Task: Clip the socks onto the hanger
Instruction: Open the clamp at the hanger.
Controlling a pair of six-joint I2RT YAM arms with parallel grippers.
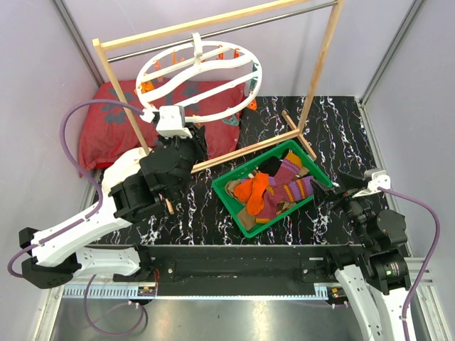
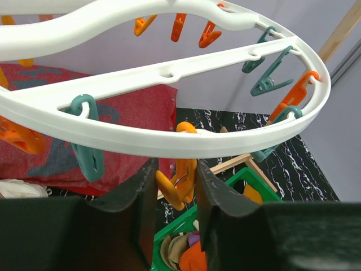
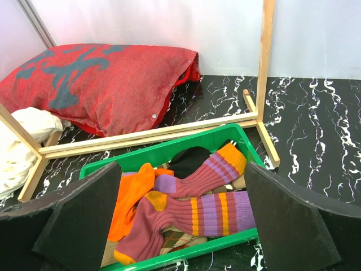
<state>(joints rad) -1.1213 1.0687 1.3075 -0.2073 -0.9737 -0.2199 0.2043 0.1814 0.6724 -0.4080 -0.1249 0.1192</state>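
The white ring hanger hangs from the rack bar, with orange and teal clips under its rim. My left gripper is raised to its near rim. In the left wrist view its jaws press both sides of one orange clip. The socks lie piled in a green bin: a purple striped sock, an orange one, a black one and an argyle one. My right gripper hovers open at the bin's right end, holding nothing.
A wooden-post rack with a metal bar stands across the back, with its base rail just behind the bin. A red patterned cushion lies at the back left, and a white cloth beside it.
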